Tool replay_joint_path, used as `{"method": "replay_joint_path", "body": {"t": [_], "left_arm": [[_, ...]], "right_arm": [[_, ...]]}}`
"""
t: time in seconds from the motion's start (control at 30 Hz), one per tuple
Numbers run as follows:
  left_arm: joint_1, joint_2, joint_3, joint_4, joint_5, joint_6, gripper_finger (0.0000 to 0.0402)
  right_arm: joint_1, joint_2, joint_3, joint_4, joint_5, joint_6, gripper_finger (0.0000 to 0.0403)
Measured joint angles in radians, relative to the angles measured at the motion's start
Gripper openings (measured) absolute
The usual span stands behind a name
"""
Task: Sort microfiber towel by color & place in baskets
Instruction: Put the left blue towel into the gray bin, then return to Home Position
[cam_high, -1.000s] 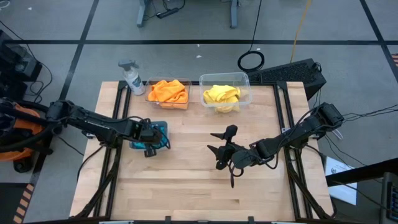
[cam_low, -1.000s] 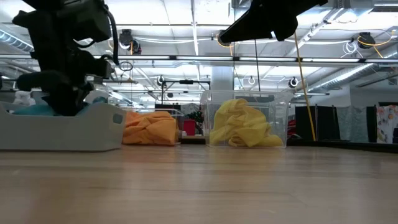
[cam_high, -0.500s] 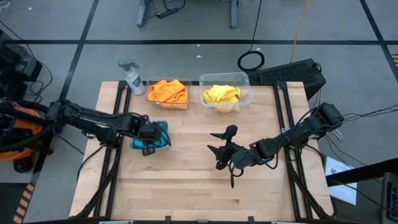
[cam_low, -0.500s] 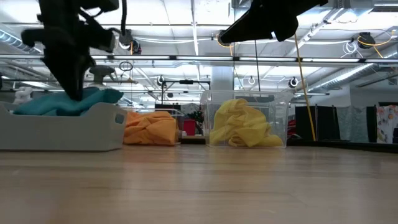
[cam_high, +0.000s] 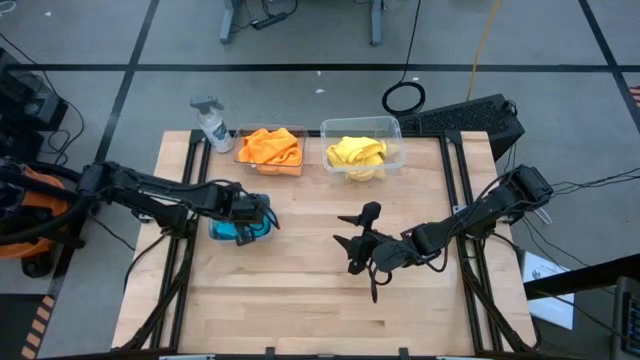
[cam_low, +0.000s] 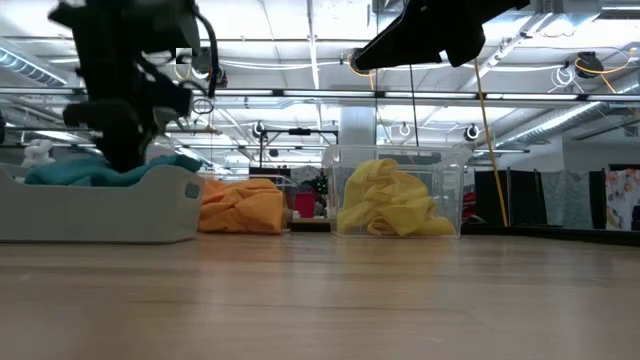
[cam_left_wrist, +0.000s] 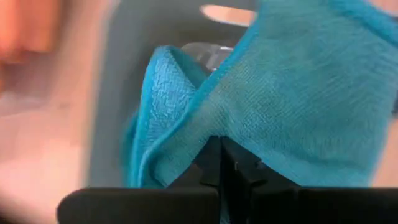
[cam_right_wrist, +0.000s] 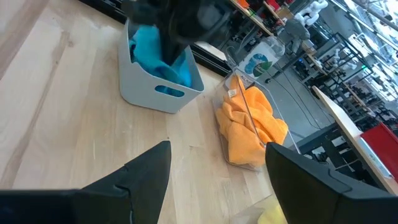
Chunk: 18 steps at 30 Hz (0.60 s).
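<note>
Three baskets are holding sorted towels. Our left gripper (cam_high: 262, 212) is hovering in the grey basket (cam_high: 216, 232), jaws seemingly clamped on a blue towel (cam_left_wrist: 298, 99). Lifting unreleased risks dragging it onto the bench (cam_high: 300, 290). Our right gripper (cam_high: 352, 243) is waiting mid-bench, jaws apart.

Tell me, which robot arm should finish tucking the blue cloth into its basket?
The left. Its tool is right over the grey basket, touching the blue cloth. The right tool hangs open mid-table, farther away.
</note>
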Motion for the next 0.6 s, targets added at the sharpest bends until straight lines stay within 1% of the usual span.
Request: {"method": "replay_joint_path", "body": {"t": [0.1, 0.17, 0.23, 0.33, 0.47, 0.6], "left_arm": [[0.009, 0.038, -0.065, 0.147, 0.054, 0.012, 0.0008], [0.008, 0.065, -0.073, 0.170, 0.064, 0.027, 0.0008], [0.008, 0.073, -0.067, 0.151, 0.064, 0.032, 0.0008], [0.008, 0.061, -0.028, 0.074, 0.064, 0.032, 0.0008], [0.008, 0.018, 0.057, -0.040, 0.064, 0.031, 0.0008], [0.008, -0.044, 0.138, -0.096, 0.064, 0.055, 0.0008]], "right_arm": [[0.001, 0.000, 0.000, 0.000, 0.000, -0.004, 0.0254], [0.001, 0.000, 0.000, 0.000, 0.000, -0.005, 0.0254], [0.001, 0.000, 0.000, 0.000, 0.000, -0.008, 0.0254], [0.001, 0.000, 0.000, 0.006, 0.000, -0.022, 0.0254], [0.001, 0.000, 0.007, 0.009, 0.000, -0.042, 0.0254], [0.008, -0.003, 0.028, 0.007, -0.004, -0.072, 0.0254]]}}
